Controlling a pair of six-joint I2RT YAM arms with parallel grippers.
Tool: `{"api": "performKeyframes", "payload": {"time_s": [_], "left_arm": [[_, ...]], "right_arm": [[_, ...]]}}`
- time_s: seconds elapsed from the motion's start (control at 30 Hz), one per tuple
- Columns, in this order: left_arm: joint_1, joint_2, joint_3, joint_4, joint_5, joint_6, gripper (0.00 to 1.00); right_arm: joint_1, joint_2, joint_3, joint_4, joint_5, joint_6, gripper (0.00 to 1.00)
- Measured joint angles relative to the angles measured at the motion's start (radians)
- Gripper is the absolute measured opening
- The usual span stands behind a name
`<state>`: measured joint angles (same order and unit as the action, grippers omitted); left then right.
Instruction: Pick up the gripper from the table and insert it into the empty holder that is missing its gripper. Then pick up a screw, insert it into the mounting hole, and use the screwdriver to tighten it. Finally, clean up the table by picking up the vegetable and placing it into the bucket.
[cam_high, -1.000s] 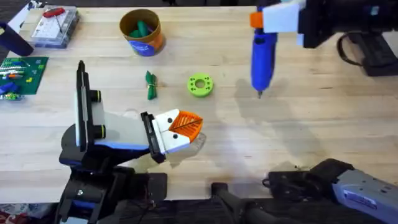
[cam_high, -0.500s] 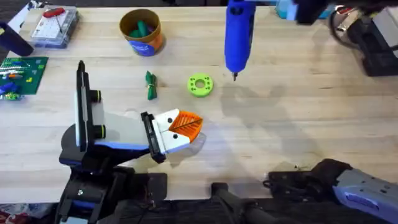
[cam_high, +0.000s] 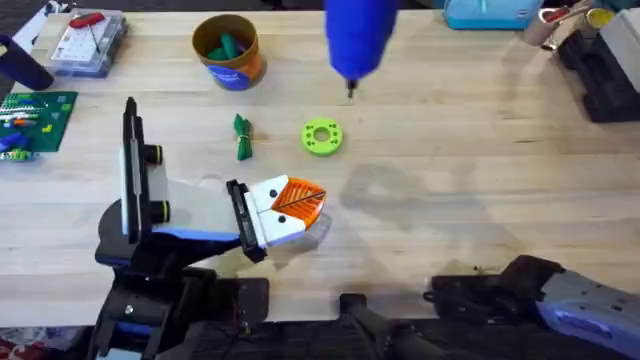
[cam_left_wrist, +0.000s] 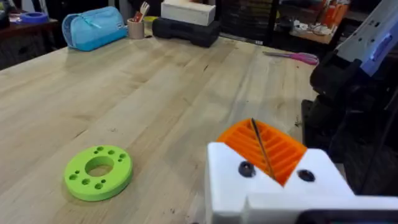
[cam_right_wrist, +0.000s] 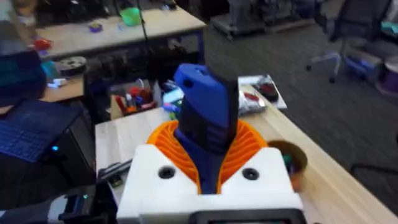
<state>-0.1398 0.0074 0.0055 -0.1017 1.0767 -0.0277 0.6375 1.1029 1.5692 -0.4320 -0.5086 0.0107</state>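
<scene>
At the table's 12 o'clock edge in the overhead view, the screwdriver (cam_high: 355, 40) now hangs just right of the middle. A second ago it hung well out toward 2 o'clock, and it has since travelled toward 10 o'clock. Its thin bit points down at bare wood at 1 o'clock from the lime ring (cam_high: 321, 137), well apart from it. Nothing else has shifted. The left claw hovers at 7 o'clock from the ring, with the orange pads at its front end. The vegetable (cam_high: 243, 137) lies on the table (cam_high: 480, 180) at 9 o'clock from the ring. The bucket (cam_high: 228, 52) stands at 12 o'clock from the vegetable, with green pieces inside. The print on the clear box (cam_high: 88, 42) at the 10 o'clock corner is too small to read.

In the left wrist view, the left claw (cam_left_wrist: 258, 140) is narrow, with only a thin dark line between its orange ribbed pads and nothing held. The ring lies on the wood beside it, and a blue bag (cam_left_wrist: 93, 28) sits at the far edge.

In the right wrist view, the right claw (cam_right_wrist: 208, 155) clamps the blue screwdriver body between its orange pads. No lettering on the tool can be read.
</scene>
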Motion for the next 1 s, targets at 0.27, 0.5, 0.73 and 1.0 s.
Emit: {"api": "performKeyframes", "payload": {"time_s": [0.27,0.5,0.73,1.0], "left_arm": [[0.000,0.000,0.000,0.000,0.000,0.000,0.016],[0.000,0.000,0.000,0.000,0.000,0.000,0.016],[0.000,0.000,0.000,0.000,0.000,0.000,0.016],[0.000,0.000,0.000,0.000,0.000,0.000,0.016]], "right_arm": [[0.126,0.019,0.001,0.123,-0.023,-0.003,0.098],[0.189,0.055,0.002,0.162,-0.064,-0.040,0.095],[0.192,0.058,0.002,0.177,-0.128,-0.048,0.091],[0.192,0.093,0.002,0.186,-0.136,-0.047,0.089]]}}
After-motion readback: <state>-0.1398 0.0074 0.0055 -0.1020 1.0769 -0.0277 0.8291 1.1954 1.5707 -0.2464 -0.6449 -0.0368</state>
